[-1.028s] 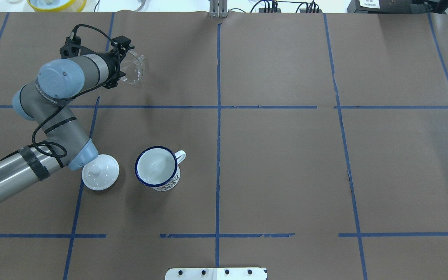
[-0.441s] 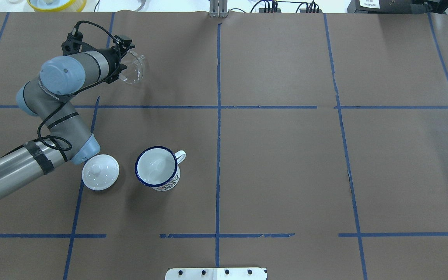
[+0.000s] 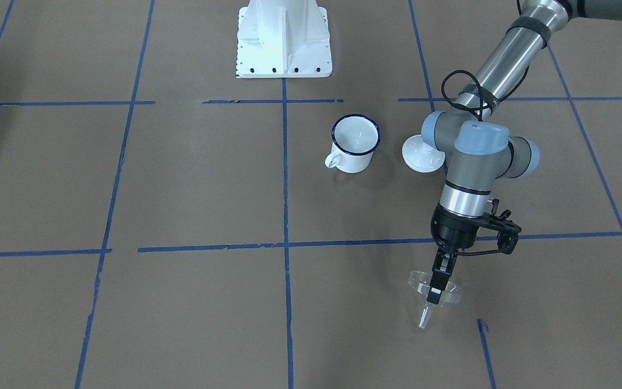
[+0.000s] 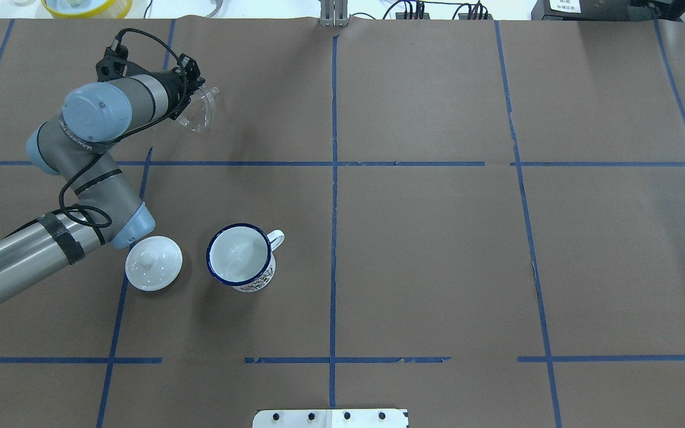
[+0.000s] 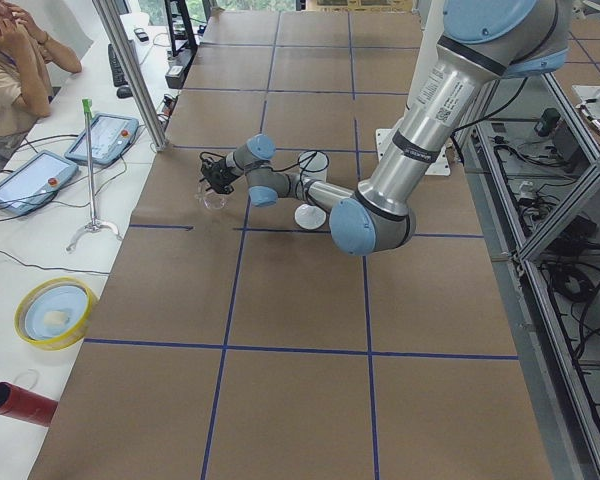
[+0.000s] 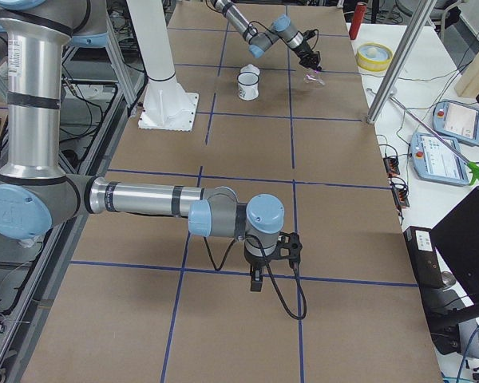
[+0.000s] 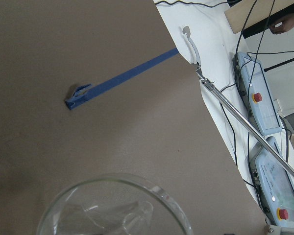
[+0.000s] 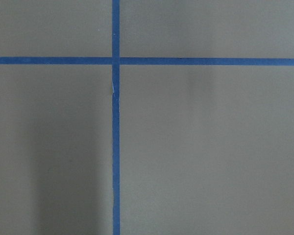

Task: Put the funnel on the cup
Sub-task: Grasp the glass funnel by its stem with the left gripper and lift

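My left gripper [image 3: 435, 292] is shut on the rim of the clear funnel [image 3: 423, 316] at the far left of the table. The funnel hangs tilted, with its spout pointing away from the robot. In the overhead view the funnel [image 4: 201, 112] sits just beyond the left gripper [image 4: 192, 89]. Its round rim [image 7: 112, 205] fills the bottom of the left wrist view. The white cup [image 4: 240, 257] with a blue rim stands upright and empty, nearer the robot, its handle to the right. My right gripper [image 6: 255, 283] hangs low over the paper; it is open.
A round white knobbed lid [image 4: 153, 263] lies just left of the cup, beside my left arm's elbow [image 4: 131, 229]. Blue tape lines cross the brown paper. The white robot base [image 3: 284, 38] stands behind the cup. Beyond the table's far edge lie tablets and a yellow bowl [image 5: 55, 312].
My left wrist has turned and moved forward a little. The funnel has shifted slightly left in the overhead view and tilted more. The cup and lid have not moved.
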Controlling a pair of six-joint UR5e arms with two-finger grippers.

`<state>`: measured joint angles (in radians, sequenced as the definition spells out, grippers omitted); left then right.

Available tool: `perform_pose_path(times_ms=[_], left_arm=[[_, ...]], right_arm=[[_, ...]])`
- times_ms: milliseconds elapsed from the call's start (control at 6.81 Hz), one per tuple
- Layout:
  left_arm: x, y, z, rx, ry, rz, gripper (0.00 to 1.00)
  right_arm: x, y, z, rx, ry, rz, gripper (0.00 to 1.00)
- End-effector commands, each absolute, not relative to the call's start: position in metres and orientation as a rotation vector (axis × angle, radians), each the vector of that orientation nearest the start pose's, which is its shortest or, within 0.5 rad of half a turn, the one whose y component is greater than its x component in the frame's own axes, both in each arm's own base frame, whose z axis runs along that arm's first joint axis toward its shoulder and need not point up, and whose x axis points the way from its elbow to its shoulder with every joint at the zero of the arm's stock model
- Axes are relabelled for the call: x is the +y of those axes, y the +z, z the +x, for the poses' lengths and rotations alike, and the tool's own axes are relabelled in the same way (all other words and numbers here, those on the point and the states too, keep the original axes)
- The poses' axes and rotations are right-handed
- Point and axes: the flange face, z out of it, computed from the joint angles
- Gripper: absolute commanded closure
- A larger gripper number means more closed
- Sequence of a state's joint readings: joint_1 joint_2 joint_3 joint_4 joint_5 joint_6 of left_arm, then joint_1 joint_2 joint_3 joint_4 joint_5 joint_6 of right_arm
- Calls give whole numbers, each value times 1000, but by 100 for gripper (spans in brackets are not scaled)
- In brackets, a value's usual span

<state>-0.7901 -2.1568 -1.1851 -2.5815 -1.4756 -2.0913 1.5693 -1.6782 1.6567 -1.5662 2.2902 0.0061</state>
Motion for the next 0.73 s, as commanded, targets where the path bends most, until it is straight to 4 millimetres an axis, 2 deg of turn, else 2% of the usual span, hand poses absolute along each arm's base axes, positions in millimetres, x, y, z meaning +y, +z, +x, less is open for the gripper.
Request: perform_pose_path(times_ms=[0,147,294,441,587], left_arm=[[-637,370,414,1316,-1198,275,100],[-638,353,402,1358,-1195,284,100],[-632,323,390,1418,-1172,294,100],[-620,300,389,1448,-1116,232,100],[-605,267,384,1424,-1078,167,100]], right_arm=[[-445,670,67,-719,10,-19,0],[-445,670,67,-719,10,-19,0],[-445,670,67,-719,10,-19,0],[-445,670,67,-719,10,-19,0],[-445,670,67,-719,10,-19,0]])
